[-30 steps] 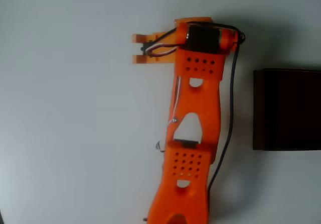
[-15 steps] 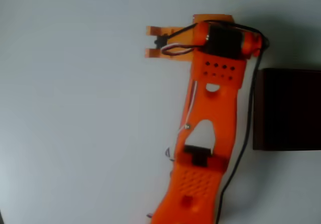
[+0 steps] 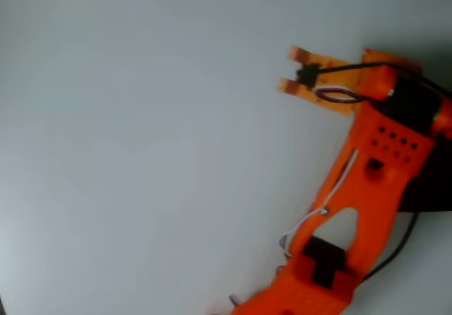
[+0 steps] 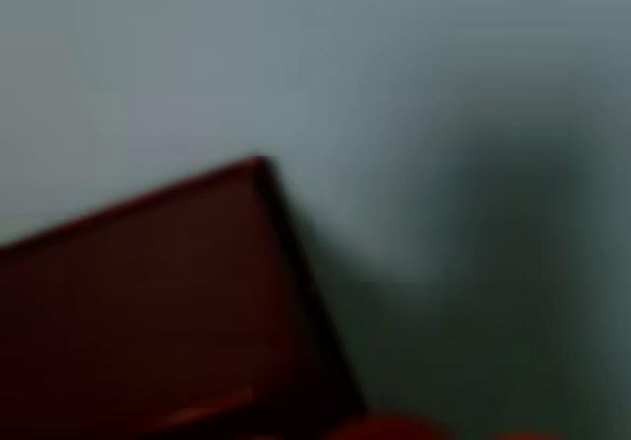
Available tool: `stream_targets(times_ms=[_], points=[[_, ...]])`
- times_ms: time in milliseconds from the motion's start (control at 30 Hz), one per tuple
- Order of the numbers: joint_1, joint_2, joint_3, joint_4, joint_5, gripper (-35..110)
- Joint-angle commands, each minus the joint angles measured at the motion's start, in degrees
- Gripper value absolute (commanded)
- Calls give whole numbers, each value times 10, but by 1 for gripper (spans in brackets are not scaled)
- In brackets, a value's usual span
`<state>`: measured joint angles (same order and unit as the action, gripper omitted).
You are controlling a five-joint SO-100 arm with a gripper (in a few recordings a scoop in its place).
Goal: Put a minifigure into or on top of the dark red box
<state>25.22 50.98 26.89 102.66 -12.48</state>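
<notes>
The dark red box fills the lower left of the blurred wrist view, with one corner pointing up. In the overhead view only a dark sliver of the box shows beside my orange arm, which lies across it. My gripper hangs at the arm's far end over the box's upper left corner. Its fingers are hidden under the wrist. A blurred red rounded shape sits at the bottom edge of the wrist view. I cannot tell whether it is the minifigure or a fingertip.
The pale grey table stretches bare to the left of the arm. Two orange prongs with wires stick out leftward from the wrist. A black cable hangs along the arm's right side.
The arm has swung to the right and now covers most of the box. The wrist has moved from the table's middle to above the box's corner.
</notes>
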Motion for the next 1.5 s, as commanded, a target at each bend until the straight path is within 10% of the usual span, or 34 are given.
stream_targets(times_ms=[0,800,1467], points=[[64,43,-18,13,-9,0],[152,-80,-71,14,51,13],[56,367,359,11,72,11]])
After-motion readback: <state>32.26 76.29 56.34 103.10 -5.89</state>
